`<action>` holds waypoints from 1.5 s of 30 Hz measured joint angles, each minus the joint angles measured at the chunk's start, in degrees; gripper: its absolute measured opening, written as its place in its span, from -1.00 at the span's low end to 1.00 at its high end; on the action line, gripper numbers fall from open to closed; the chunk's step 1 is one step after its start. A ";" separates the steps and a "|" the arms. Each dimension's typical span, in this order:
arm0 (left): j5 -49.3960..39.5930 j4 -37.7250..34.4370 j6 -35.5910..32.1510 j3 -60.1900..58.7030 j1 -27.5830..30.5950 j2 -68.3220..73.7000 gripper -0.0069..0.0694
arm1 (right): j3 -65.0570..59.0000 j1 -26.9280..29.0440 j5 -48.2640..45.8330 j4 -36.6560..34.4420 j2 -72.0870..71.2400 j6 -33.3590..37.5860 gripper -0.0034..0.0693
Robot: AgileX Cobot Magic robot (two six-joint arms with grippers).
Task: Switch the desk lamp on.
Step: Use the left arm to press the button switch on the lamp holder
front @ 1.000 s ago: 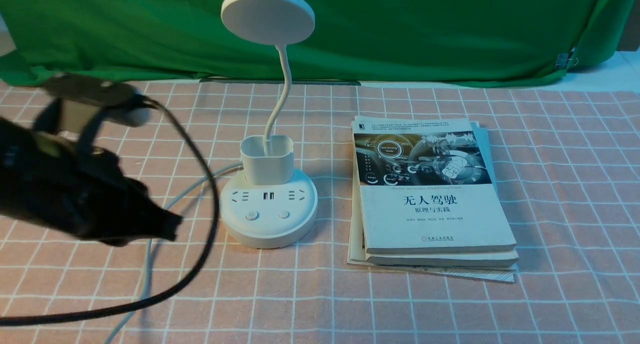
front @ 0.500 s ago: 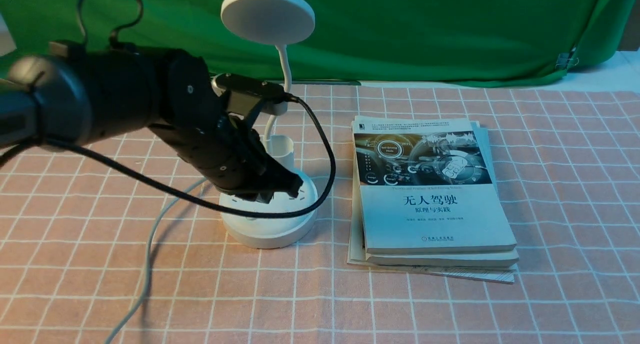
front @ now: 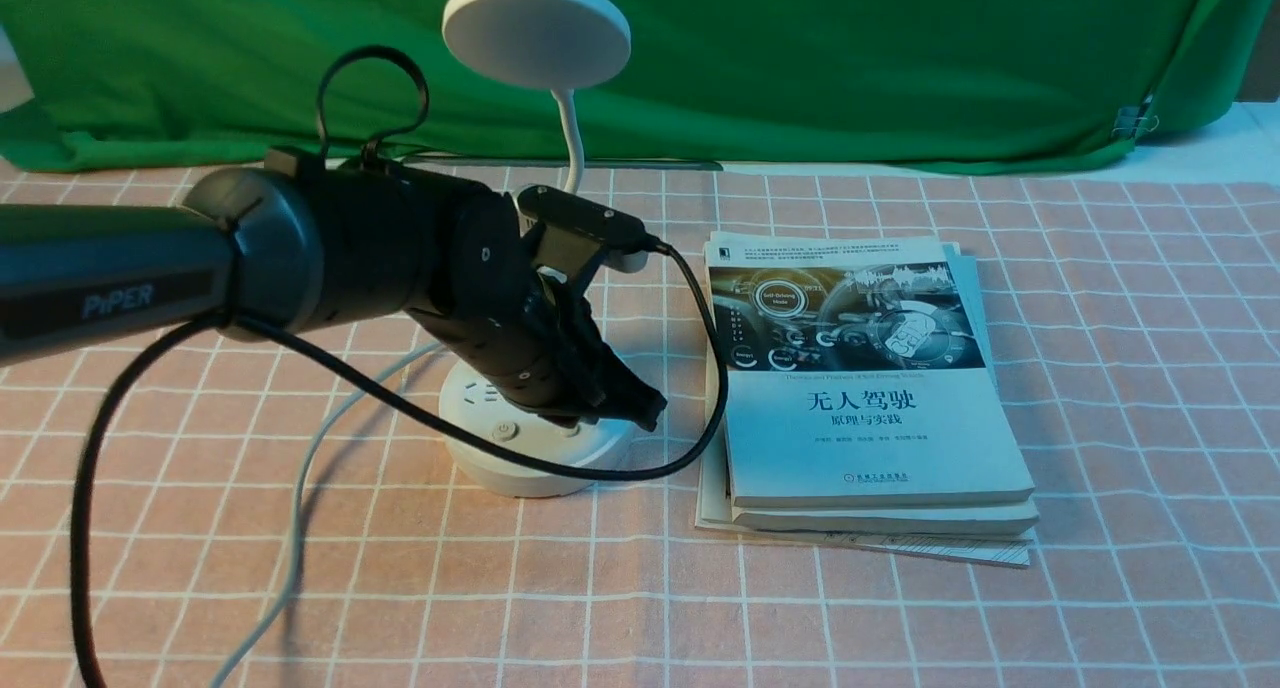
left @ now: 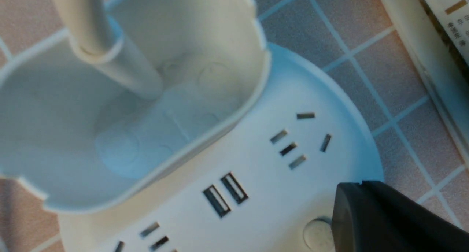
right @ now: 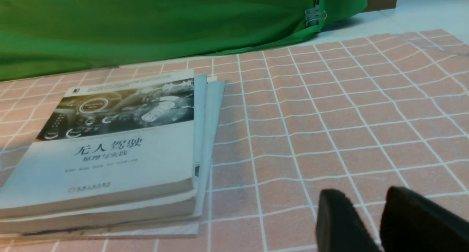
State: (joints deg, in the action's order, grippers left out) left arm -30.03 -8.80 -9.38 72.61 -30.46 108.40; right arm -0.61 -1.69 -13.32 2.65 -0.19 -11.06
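Observation:
The white desk lamp stands at the table's middle, with its disc head (front: 537,30) up on a thin neck (front: 572,138) and its light off. My left arm hides the cup and much of the round base (front: 530,468). The left button (front: 503,430) shows. My left gripper (front: 648,415) is shut and empty, with its tip over the base's right side. In the left wrist view the tip (left: 361,186) covers the edge of the right round button (left: 317,235), beside the cup (left: 146,98). My right gripper (right: 373,204) is slightly open, empty and well above the cloth.
A stack of books (front: 865,388) lies just right of the lamp; it also shows in the right wrist view (right: 110,153). The lamp's white cord (front: 300,488) runs forward on the left. My arm's black cable (front: 690,438) loops past the base. A green cloth (front: 850,58) hangs behind.
My left arm has swung in from the left, over the lamp base, and its tip has moved right and down to the base's right side. The lamp and books have not moved.

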 joint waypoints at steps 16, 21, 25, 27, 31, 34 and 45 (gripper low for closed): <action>-1.04 3.80 2.03 0.72 0.00 1.21 -0.76 | 0.00 0.00 0.00 0.00 0.00 0.00 -0.25; -1.72 3.99 2.03 0.78 0.00 1.21 -0.76 | 0.00 0.00 0.00 0.00 0.00 0.00 -0.25; 0.02 5.09 2.03 -0.57 0.00 1.16 -0.76 | 0.00 0.00 0.00 0.00 0.00 0.00 -0.25; 2.00 5.35 2.03 -2.16 -0.05 0.65 -0.76 | 0.00 0.00 0.00 0.00 0.00 0.00 -0.25; 5.48 5.52 2.03 -4.55 -0.12 0.08 -0.76 | 0.00 0.00 0.00 0.00 0.00 0.00 -0.25; 8.49 5.75 2.03 -6.00 -0.12 -0.34 -0.76 | 0.00 0.00 0.00 0.00 0.00 0.00 -0.25; -0.37 5.41 6.21 -8.75 -0.12 -15.63 -0.76 | 0.00 0.00 0.00 0.00 0.00 0.00 -0.25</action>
State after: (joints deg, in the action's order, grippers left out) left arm -30.40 -3.39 -3.17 63.86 -30.58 92.76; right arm -0.61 -1.69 -13.32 2.65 -0.19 -11.06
